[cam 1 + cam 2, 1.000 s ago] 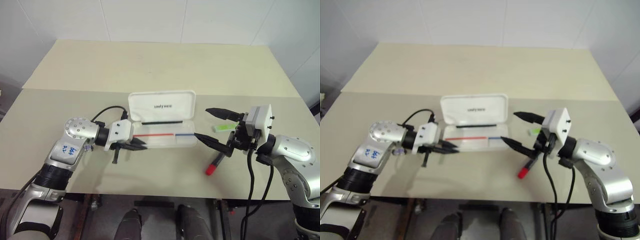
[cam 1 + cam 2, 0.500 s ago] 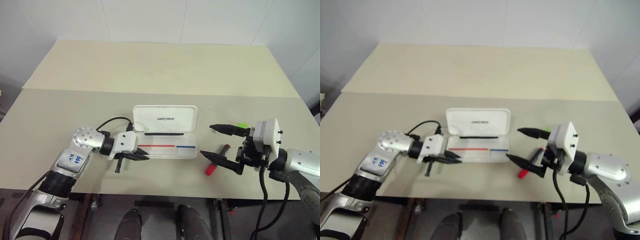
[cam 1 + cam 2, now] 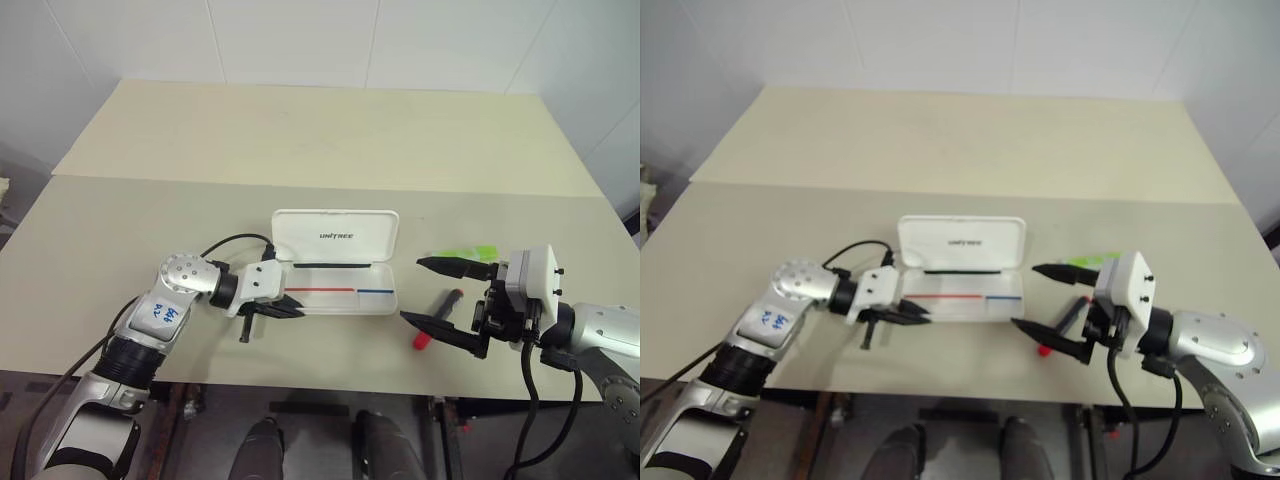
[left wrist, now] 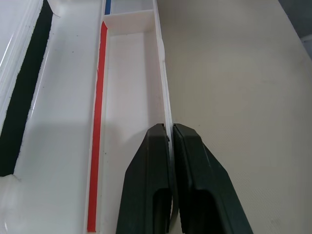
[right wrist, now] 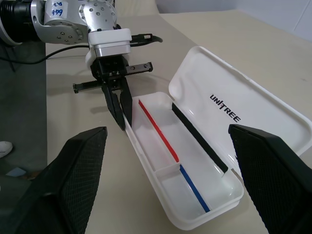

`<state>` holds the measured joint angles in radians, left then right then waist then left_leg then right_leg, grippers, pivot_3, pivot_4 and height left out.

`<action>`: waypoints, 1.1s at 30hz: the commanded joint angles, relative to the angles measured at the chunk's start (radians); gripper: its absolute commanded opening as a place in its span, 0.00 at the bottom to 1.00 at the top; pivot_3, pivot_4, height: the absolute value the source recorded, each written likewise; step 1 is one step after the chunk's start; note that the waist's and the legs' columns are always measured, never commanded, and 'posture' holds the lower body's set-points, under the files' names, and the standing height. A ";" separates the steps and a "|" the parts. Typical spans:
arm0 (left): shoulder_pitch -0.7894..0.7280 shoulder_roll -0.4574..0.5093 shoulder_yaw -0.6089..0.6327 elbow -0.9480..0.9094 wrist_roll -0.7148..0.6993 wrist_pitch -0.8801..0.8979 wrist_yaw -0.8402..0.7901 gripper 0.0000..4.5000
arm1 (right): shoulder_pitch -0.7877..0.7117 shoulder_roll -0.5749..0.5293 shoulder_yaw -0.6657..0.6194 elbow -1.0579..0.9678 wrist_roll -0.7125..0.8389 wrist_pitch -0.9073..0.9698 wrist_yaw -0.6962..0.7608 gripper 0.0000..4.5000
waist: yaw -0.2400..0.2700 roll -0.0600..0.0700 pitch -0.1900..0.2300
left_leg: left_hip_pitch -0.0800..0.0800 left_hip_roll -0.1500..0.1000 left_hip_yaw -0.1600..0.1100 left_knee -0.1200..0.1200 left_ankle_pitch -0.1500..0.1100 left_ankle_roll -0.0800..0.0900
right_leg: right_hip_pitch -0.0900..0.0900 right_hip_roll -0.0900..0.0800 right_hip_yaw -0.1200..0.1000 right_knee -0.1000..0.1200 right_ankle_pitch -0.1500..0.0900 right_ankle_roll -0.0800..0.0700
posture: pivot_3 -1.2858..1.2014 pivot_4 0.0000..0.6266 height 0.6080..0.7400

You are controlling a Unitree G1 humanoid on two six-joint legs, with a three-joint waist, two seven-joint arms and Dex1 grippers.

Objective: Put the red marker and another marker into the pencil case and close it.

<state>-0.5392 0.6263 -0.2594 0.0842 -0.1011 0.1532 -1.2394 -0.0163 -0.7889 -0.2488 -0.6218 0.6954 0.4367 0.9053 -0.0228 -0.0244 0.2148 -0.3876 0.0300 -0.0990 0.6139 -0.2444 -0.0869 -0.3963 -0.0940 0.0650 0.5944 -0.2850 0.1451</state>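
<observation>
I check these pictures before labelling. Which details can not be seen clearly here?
- Red marker: the right gripper hangs near it in the eye views; contact cannot be told.
- Green highlighter: its right end is hidden behind the right wrist.
- Pencil case: the left gripper is shut on its front wall; the right wrist view cuts off the lid's corner.

The pencil case (image 3: pixel 335 262) is plain white, with small dark lettering on its raised lid, a black strip along the hinge, and a thin red-then-blue line printed along its tray. Beside the case lies the red marker (image 3: pixel 436 318), bright red at one end and black at the other. Just beyond it is the light-green highlighter (image 3: pixel 462 253). The table (image 3: pixel 300 150) is pale beige. Both claws, left (image 3: pixel 287 308) and right (image 3: pixel 442 296), have black fingers on white housings.
</observation>
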 commanded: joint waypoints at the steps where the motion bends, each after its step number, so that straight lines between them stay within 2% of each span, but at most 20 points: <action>1: -0.006 -0.012 -0.008 -0.033 0.001 -0.006 0.013 0.18 | -0.013 -0.007 -0.022 -0.011 0.005 -0.019 0.003 0.94 | -0.001 0.000 0.000 | 0.000 0.000 0.000 0.000 0.000 0.000 | 0.000 0.000 0.000 0.000 0.000 0.000 | 0.52 0.24 1.00; 6: -0.006 -0.010 0.007 -0.052 -0.015 -0.026 0.002 0.52 | -0.036 0.004 0.002 0.001 -0.004 -0.025 0.002 0.94 | -0.002 0.000 0.000 | 0.000 0.000 0.000 0.000 0.000 0.000 | 0.000 0.000 0.000 0.000 0.000 0.000 | 0.52 0.24 1.00; 12: 0.013 0.013 0.087 -0.124 -0.098 0.048 0.009 0.52 | -0.044 0.029 0.025 0.000 0.005 -0.014 -0.012 0.94 | -0.003 0.000 0.000 | 0.000 0.000 0.000 0.000 0.000 0.000 | 0.000 0.000 0.000 0.000 0.001 0.001 | 0.52 0.24 1.00; 17: 0.037 0.065 0.149 -0.208 -0.190 0.121 -0.018 0.87 | -0.015 0.043 0.013 -0.050 0.068 0.055 -0.077 0.94 | -0.004 0.000 0.000 | 0.000 0.000 0.000 0.000 0.000 0.000 | 0.000 0.000 0.000 0.000 0.001 0.001 | 0.52 0.24 1.00; 19: 0.047 0.075 0.186 -0.238 -0.246 0.164 -0.016 0.99 | -0.001 0.056 0.000 -0.091 0.126 0.119 -0.164 0.94 | -0.004 0.000 0.000 | 0.000 0.000 0.000 -0.001 0.000 0.000 | 0.000 0.000 0.000 0.000 0.000 0.001 | 0.52 0.24 1.00; 23: 0.052 0.070 0.259 -0.279 -0.382 0.235 -0.035 0.99 | 0.034 0.066 -0.002 -0.189 0.218 0.266 -0.380 0.94 | -0.002 0.000 0.000 | 0.000 0.000 0.000 -0.001 0.000 0.000 | 0.000 0.000 0.000 0.000 -0.001 -0.002 | 0.52 0.24 1.00; 27: 0.039 0.068 0.269 -0.295 -0.433 0.255 -0.048 0.99 | 0.071 0.056 -0.033 -0.250 0.326 0.398 -0.598 0.94 | -0.002 0.000 0.000 | 0.000 0.000 0.000 0.000 0.000 0.000 | 0.000 0.000 0.000 0.000 -0.002 -0.004 | 0.52 0.24 1.00; 30: 0.025 0.068 0.279 -0.261 -0.450 0.240 -0.069 0.99 | 0.101 0.069 -0.043 -0.290 0.461 0.534 -0.957 0.94 | -0.001 0.000 0.000 | 0.000 0.000 0.000 0.000 0.000 0.000 | 0.000 0.000 0.000 -0.001 -0.002 -0.005 | 0.52 0.24 1.00; 33: 0.014 0.064 0.264 -0.222 -0.430 0.200 -0.095 0.99 | 0.110 0.046 -0.055 -0.282 0.619 0.562 -1.233 0.94 | -0.001 0.000 0.000 | 0.000 0.000 0.000 0.000 0.000 0.000 | 0.000 -0.001 0.000 -0.002 -0.002 -0.006 | 0.52 0.24 1.00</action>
<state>-0.5024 0.6871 -0.0066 -0.1483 -0.5208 0.3845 -1.3159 0.0944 -0.7327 -0.2650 -0.8714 1.2155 0.9926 -0.1687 -0.0243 -0.0249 0.2146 -0.3880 0.0300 -0.0989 0.6134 -0.2444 -0.0868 -0.3965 -0.0947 0.0650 0.5923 -0.2872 0.1393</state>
